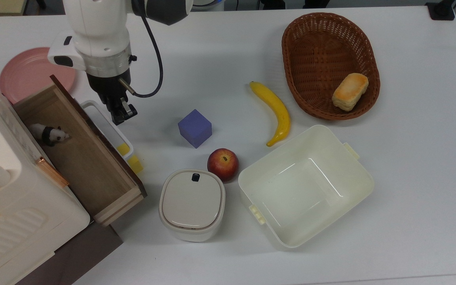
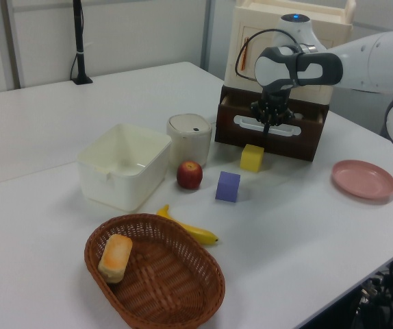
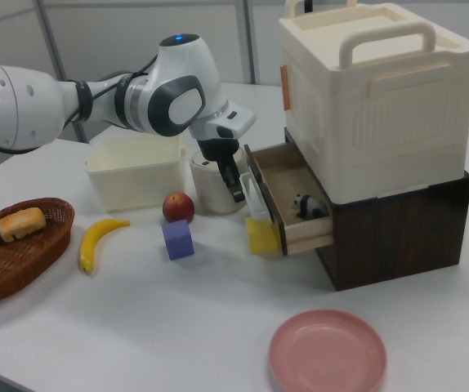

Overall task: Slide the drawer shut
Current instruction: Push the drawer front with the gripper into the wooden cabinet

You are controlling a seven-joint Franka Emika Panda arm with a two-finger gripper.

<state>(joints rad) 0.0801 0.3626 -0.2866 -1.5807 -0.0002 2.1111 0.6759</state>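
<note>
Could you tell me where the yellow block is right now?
The yellow block sits at the top view's left, on the table in front of the drawer, below its white handle.
</note>
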